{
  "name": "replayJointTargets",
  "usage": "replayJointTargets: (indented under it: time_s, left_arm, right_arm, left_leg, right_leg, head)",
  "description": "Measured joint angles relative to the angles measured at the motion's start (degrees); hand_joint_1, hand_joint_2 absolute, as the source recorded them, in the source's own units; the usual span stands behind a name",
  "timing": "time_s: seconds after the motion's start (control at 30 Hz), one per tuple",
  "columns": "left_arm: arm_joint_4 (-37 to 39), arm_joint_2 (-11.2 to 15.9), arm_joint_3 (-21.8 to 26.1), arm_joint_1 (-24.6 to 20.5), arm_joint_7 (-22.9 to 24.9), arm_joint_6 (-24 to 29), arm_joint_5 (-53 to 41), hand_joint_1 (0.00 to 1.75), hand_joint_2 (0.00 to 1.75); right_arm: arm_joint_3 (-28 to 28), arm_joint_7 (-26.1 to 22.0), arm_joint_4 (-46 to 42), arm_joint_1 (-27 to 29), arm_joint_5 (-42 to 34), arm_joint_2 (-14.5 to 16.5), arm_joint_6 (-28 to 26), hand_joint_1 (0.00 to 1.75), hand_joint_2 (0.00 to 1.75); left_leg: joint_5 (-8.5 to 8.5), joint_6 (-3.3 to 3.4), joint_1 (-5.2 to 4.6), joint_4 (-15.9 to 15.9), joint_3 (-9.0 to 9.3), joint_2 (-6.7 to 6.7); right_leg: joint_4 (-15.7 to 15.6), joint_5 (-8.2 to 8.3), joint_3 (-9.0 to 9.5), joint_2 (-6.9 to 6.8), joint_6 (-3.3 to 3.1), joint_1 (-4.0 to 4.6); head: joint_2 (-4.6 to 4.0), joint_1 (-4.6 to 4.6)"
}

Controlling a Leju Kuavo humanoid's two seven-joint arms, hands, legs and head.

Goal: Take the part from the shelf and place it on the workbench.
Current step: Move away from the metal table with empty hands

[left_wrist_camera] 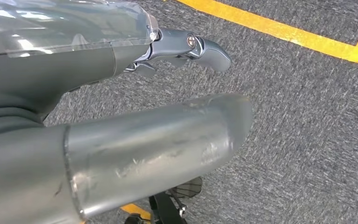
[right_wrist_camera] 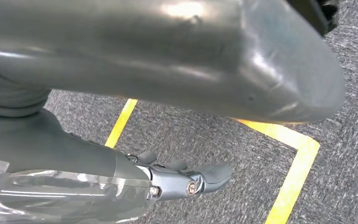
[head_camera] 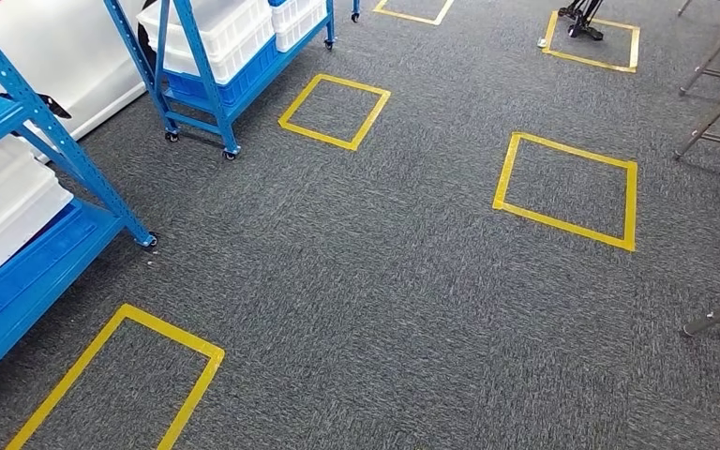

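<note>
Two empty hands — left hand [left_wrist_camera: 168, 70], right hand [right_wrist_camera: 177, 163], fingers apart — above grey carpet [head_camera: 412, 281], yellow tape squares [head_camera: 567, 190].

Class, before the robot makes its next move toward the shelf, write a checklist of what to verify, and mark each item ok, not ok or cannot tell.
1. Left hand free of any load: ok, fingers apart over grey carpet.
2. Right hand free: ok, holds nothing.
3. Blue shelf in sight: ok, at the left with white bins.
4. Part located: cannot tell, none visible.
5. Workbench located: cannot tell.
6. Walking path: ok, bare carpet with yellow tape squares.
</note>
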Motion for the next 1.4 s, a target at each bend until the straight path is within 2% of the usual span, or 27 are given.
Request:
replayJointTargets:
  time_s: [0.03,0.07,0.13,0.17,0.27,0.3,0.37,0.43,0.47,0.5,0.53,0.6,0.63,0.67,0.77,0.83,0.87,0.93,0.97,1.0,1.03,1.07,1.13,1.2,1.27,1.33,1.4]
  left_arm:
    - [0.0,0.0,0.0,0.0,0.0,0.0,0.0,0.0,0.0]
    - [0.0,0.0,-0.1,0.0,0.0,0.0,0.0,0.0,0.0]
    - [0.0,0.0,-0.2,0.0,0.1,0.0,0.0,0.0,0.0]
    - [0.0,0.1,-0.3,0.0,0.1,0.0,0.0,0.0,0.0]
    - [0.0,0.1,-0.3,0.0,0.2,0.0,0.1,0.0,0.0]
    - [0.0,0.1,-0.3,0.1,0.2,0.0,0.1,0.0,0.0]
    - [0.0,0.1,-0.3,0.1,0.3,0.0,0.1,0.0,0.0]
    - [0.0,0.1,-0.3,0.1,0.5,-0.1,0.1,0.0,0.0]
    - [0.0,0.1,-0.3,0.2,0.5,-0.1,0.1,0.0,0.0]
    - [0.0,0.1,-0.3,0.3,0.6,-0.1,0.1,0.0,0.0]
    - [0.0,0.1,-0.3,0.3,0.6,-0.1,0.1,0.0,0.0]
    - [-0.1,0.2,-0.3,0.3,0.7,-0.2,0.1,0.0,0.0]
    - [-0.1,0.3,-0.3,0.2,0.8,-0.2,0.1,0.0,0.0]
    - [-0.2,0.3,-0.3,0.1,0.8,-0.2,0.1,0.0,0.0]
    - [-0.3,0.3,-0.3,0.2,0.9,-0.2,0.0,0.0,0.0]
    - [-0.3,0.3,-0.3,0.3,1.0,-0.2,-0.1,0.0,0.0]
    - [-0.3,0.3,-0.3,0.2,1.0,-0.3,-0.1,0.0,0.0]
    - [-0.3,0.3,-0.3,0.2,1.0,-0.3,-0.2,0.0,0.0]
    - [-0.3,0.3,-0.3,0.2,1.0,-0.3,-0.2,0.0,0.0]
    - [-0.3,0.3,-0.3,0.3,1.0,-0.3,-0.2,0.0,0.0]
    - [-0.3,0.3,-0.3,0.3,1.1,-0.3,-0.3,0.0,0.0]
    - [-0.3,0.2,-0.3,0.3,1.1,-0.3,-0.3,0.0,0.0]
    - [-0.3,0.2,-0.3,0.2,1.2,-0.3,-0.5,0.0,0.0]
    - [-0.3,0.2,-0.3,0.2,1.3,-0.4,-0.6,0.0,0.0]
    - [-0.3,0.1,-0.3,0.2,1.3,-0.4,-0.7,0.0,0.0]
    - [-0.3,0.1,-0.3,0.3,1.4,-0.4,-0.7,0.0,0.0]
    - [-0.3,0.1,-0.3,0.2,1.4,-0.4,-0.7,0.0,0.0]
  right_arm:
    - [0.0,0.1,0.1,0.0,0.0,0.0,0.0,0.0,0.0]
    - [0.0,0.2,0.1,0.0,-0.1,0.0,0.1,0.0,0.0]
    - [0.0,0.3,0.1,0.0,-0.1,0.0,0.1,0.0,0.0]
    - [0.0,0.3,0.1,0.0,-0.2,0.0,0.2,0.0,0.0]
    - [0.0,0.5,0.2,-0.1,-0.2,0.0,0.4,0.0,0.0]
    - [0.0,0.6,0.3,-0.1,-0.2,0.0,0.5,0.0,0.0]
    - [0.0,1.0,0.3,-0.1,-0.2,0.0,0.7,0.0,0.0]
    - [0.0,1.4,0.4,0.0,-0.1,0.0,0.8,0.0,0.0]
    - [0.0,1.6,0.5,0.0,-0.1,0.0,0.8,0.0,0.0]
    - [0.0,1.7,0.5,0.0,0.0,0.0,0.8,0.0,0.0]
    - [0.0,1.7,0.6,0.0,0.0,0.1,0.8,0.0,0.0]
    - [0.0,1.9,0.7,0.0,0.0,0.3,0.8,0.0,0.0]
    - [0.0,2.0,0.8,0.0,0.1,0.4,0.8,0.0,0.0]
    - [0.0,2.3,0.8,0.0,0.1,0.5,0.9,0.0,0.0]
    - [0.0,3.2,1.0,0.0,0.2,0.6,0.9,0.0,0.0]
    - [0.0,3.9,1.0,0.0,0.2,0.6,1.0,0.0,0.0]
    - [0.0,4.2,1.0,0.0,0.3,0.6,1.0,0.0,0.0]
    - [0.0,4.7,1.0,0.0,0.5,0.6,1.0,0.0,0.0]
    - [0.1,4.9,1.1,0.0,0.6,0.6,1.1,0.0,0.0]
    - [0.1,5.1,1.1,0.1,0.7,0.6,1.1,0.0,0.0]
    - [0.1,5.3,1.1,0.1,0.7,0.6,1.1,0.0,0.0]
    - [0.1,5.5,1.1,0.1,0.8,0.7,1.1,0.0,0.0]
    - [0.1,5.8,1.1,0.2,0.9,0.7,1.0,0.0,0.0]
    - [0.1,6.0,1.1,0.2,0.9,0.7,1.0,0.0,0.0]
    - [0.2,6.1,1.1,0.0,0.9,0.7,1.0,0.0,0.0]
    - [0.3,6.1,1.1,0.0,0.9,0.7,1.0,0.0,0.0]
    - [0.4,6.1,1.1,0.2,0.9,0.7,1.0,0.0,0.0]
  left_leg:
    - [-0.07,-0.11,0.04,0.1,0.09,-0.25]
    - [-0.2,-0.31,0.08,0.2,0.18,-0.51]
    - [-0.56,-1.0,-0.03,0.6,0.14,-0.92]
    - [-0.67,-1.41,-0.1,0.8,0.05,-1.06]
    - [-0.83,-2.5,0.13,0.9,-0.09,-1.18]
    - [-1.39,-2.77,0.24,1.6,-0.34,-1.05]
    - [-4.36,-3.08,0.36,6.2,-2.35,-0.63]
    - [-8.05,-3.21,0.39,14.1,-5.93,-0.43]
    - [-8.74,-3.19,0.38,16.7,-7.12,-0.42]
    - [-8.27,-3.07,0.36,17.2,-7.35,-0.41]
    - [-6.65,-2.85,0.3,15.2,-6.38,-0.38]
    - [-2.79,-2.16,-0.03,7.4,-2.61,0.17]
    - [-1.65,-1.85,-0.28,4.1,-1.1,0.53]
    - [-1.2,-1.59,-0.51,2.0,-0.28,0.82]
    - [-0.94,-0.97,-0.72,0.7,0.0,0.58]
    - [-0.33,-0.34,-0.47,-0.1,0.38,0.31]
    - [-0.05,-0.06,-0.33,-0.5,0.51,0.18]
    - [0.09,0.16,-0.41,-0.5,0.36,-0.2]
    - [0.09,0.16,-0.42,-0.5,0.3,-0.49]
    - [0.09,0.14,-0.42,-0.4,0.27,-0.84]
    - [0.06,0.08,-0.38,-0.4,0.3,-1.33]
    - [0.01,-0.04,-0.31,-0.2,0.35,-1.86]
    - [-0.24,-0.6,-0.2,0.2,0.29,-2.97]
    - [-0.37,-1.42,-0.16,0.5,-0.03,-3.81]
    - [-0.27,-2.26,0.0,0.5,-0.31,-4.55]
    - [-1.35,-2.8,0.18,2.0,-1.02,-3.44]
    - [-4.78,-3.14,0.21,7.8,-3.62,-1.31]
  right_leg:
    - [-2.2,1.87,0.89,0.02,0.08,-0.17]
    - [-6.0,4.14,2.63,0.16,0.12,-0.37]
    - [-12.5,6.81,5.58,0.66,-0.01,-0.43]
    - [-14.1,7.15,6.23,0.88,-0.21,-0.36]
    - [-14.6,7.2,6.25,0.81,-1.33,-0.06]
    - [-14.8,7.33,6.28,0.69,-1.73,-0.06]
    - [-15.0,7.5,6.27,0.31,-2.45,-0.01]
    - [-15.0,7.45,6.18,0.02,-2.81,0.32]
    - [-15.0,7.43,6.19,-0.06,-2.87,0.51]
    - [-15.0,7.39,6.24,-0.13,-2.92,0.68]
    - [-14.9,7.36,6.36,-0.19,-2.95,0.81]
    - [-14.9,7.24,6.65,-0.38,-2.94,1.04]
    - [-14.9,7.18,6.7,-0.49,-2.82,1.15]
    - [-14.8,7.14,6.7,-0.62,-2.63,1.21]
    - [-14.9,7.08,6.69,-1.07,-1.83,1.12]
    - [-13.0,5.59,5.98,-0.73,-1.22,0.98]
    - [-10.6,4.03,4.9,-0.43,-0.92,0.87]
    - [-3.7,0.5,1.56,0.01,-0.51,0.52]
    - [-1.0,-0.39,0.22,0.06,-0.34,0.32]
    - [0.4,-0.43,-0.48,0.07,-0.2,0.12]
    - [-0.6,0.83,0.01,0.13,-0.1,-0.08]
    - [-3.6,2.83,1.49,0.43,-0.05,-0.3]
    - [-11.3,6.22,5.3,2.28,-0.08,-0.57]
    - [-14.6,6.89,6.91,3.33,-0.38,-0.45]
    - [-14.7,6.99,6.95,2.44,-1.01,-0.21]
    - [-15.1,7.21,7.04,1.34,-1.87,-0.18]
    - [-15.3,7.27,7.04,-0.01,-2.5,-0.08]
  head:
    - [0.0,0.01]
    - [0.01,0.02]
    - [0.01,0.01]
    - [0.01,-0.02]
    - [0.01,-0.06]
    - [0.0,-0.15]
    - [0.0,-0.47]
    - [0.01,-0.67]
    - [0.0,-0.67]
    - [0.0,-0.68]
    - [0.0,-0.67]
    - [0.0,-0.67]
    - [0.0,-0.67]
    - [0.0,-0.65]
    - [0.01,-0.63]
    - [0.0,-0.51]
    - [0.0,-0.4]
    - [0.01,-0.24]
    - [0.01,-0.23]
    - [0.01,-0.23]
    - [0.0,-0.23]
    - [0.0,-0.23]
    - [-0.01,-0.22]
    - [-0.01,-0.23]
    - [0.0,-0.22]
    - [0.01,-0.4]
    - [0.0,-0.75]
